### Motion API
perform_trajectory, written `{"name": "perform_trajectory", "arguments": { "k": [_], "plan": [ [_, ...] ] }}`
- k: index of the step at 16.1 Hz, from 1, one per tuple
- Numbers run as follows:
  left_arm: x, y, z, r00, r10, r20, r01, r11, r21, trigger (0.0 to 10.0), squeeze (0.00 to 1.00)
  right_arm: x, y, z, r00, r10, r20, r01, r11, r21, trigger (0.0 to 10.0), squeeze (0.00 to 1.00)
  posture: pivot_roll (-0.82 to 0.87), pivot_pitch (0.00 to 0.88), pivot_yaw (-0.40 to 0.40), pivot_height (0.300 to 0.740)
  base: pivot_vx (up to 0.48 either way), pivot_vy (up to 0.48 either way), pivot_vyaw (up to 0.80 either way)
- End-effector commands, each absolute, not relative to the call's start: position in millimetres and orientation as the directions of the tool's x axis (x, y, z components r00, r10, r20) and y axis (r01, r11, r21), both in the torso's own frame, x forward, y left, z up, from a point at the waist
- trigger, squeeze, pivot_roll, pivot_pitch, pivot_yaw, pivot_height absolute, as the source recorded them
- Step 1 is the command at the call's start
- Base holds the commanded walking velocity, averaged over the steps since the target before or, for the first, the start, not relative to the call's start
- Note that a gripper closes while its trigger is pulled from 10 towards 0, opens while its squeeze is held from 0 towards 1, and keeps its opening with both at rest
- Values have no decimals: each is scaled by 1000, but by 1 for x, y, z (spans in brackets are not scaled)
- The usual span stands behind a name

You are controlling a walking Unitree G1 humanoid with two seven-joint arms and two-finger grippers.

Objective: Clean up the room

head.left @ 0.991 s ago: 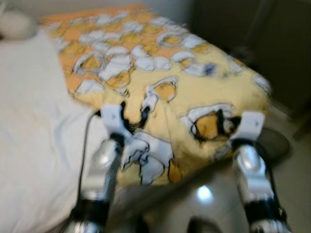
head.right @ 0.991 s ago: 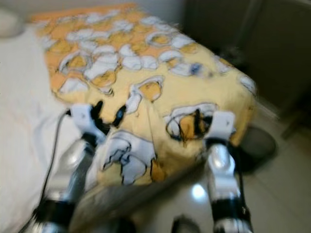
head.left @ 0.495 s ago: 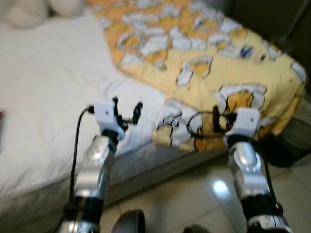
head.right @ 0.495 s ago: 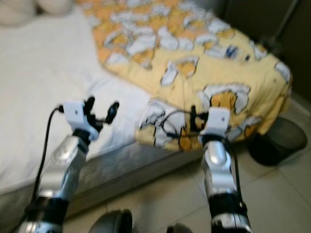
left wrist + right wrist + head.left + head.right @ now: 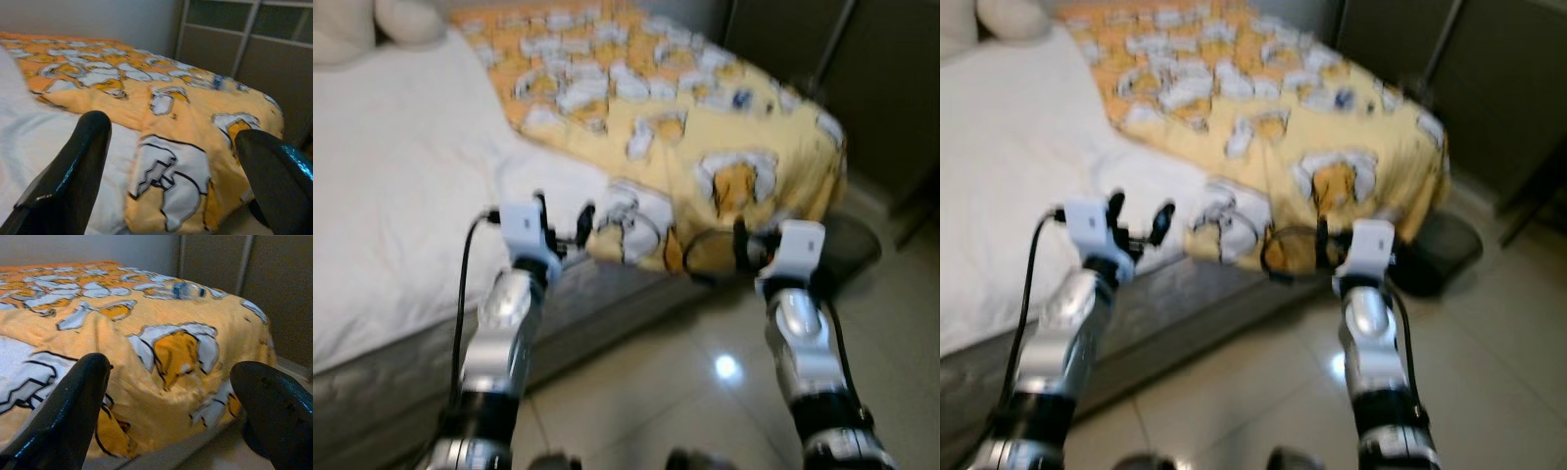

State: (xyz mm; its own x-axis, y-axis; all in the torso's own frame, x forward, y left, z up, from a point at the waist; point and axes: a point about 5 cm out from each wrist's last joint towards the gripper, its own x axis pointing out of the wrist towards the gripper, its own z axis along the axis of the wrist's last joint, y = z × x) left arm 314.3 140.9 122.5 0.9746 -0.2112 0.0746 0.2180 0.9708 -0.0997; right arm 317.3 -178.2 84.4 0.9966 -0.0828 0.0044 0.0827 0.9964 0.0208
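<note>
Blanket (image 5: 705, 127): lying rumpled across the bed (image 5: 401, 176); likely soft, light, floppy.
Grip spot: probably the hanging corner nearest the grippers.
Left gripper (image 5: 563, 217): hovering spread, empty.
Right gripper (image 5: 171, 396): hovering spread, empty.

A bed (image 5: 1009, 186) with a white sheet runs across the upper left, and a yellow-orange blanket printed with white cartoon figures (image 5: 1283, 127) covers its far half and drapes over the foot end. Two pale pillows (image 5: 999, 20) lie at the top left corner. The left gripper (image 5: 1136, 220) hovers over the bed's near edge with its two black fingers spread apart. The right gripper (image 5: 1327, 245) sits just in front of the blanket's hanging corner. A dark round bin (image 5: 1435, 255) stands on the glossy tiled floor (image 5: 1263, 392) beside the bed's foot. The picture is slightly blurred.
</note>
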Motion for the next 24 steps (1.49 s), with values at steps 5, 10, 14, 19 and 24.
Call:
{"name": "perform_trajectory", "arguments": {
  "k": [5,10,14,19,24],
  "plan": [
    [317,139,121,980,-186,67,191,978,-80,10000,0,319,-180,84,997,-82,6,82,997,13,10000,0,32,26,-7,732,0,0,-305],
    [267,175,88,997,-66,-35,64,997,-51,10000,0,277,-194,72,990,-132,39,129,989,64,10000,0,29,37,-24,732,0,0,0],
    [274,168,96,997,-71,-1,71,995,-73,10000,0,271,-190,63,996,-92,-2,92,995,24,10000,0,26,40,-32,732,120,0,0],
    [282,165,107,997,-77,32,79,994,-72,10000,0,276,-186,72,997,-81,16,80,997,24,10000,0,19,57,-29,732,480,0,0],
    [289,163,108,997,-68,30,71,993,-97,10000,0,283,-190,75,996,-89,16,89,996,18,10000,0,19,52,-29,732,480,0,0]
  ]
}}
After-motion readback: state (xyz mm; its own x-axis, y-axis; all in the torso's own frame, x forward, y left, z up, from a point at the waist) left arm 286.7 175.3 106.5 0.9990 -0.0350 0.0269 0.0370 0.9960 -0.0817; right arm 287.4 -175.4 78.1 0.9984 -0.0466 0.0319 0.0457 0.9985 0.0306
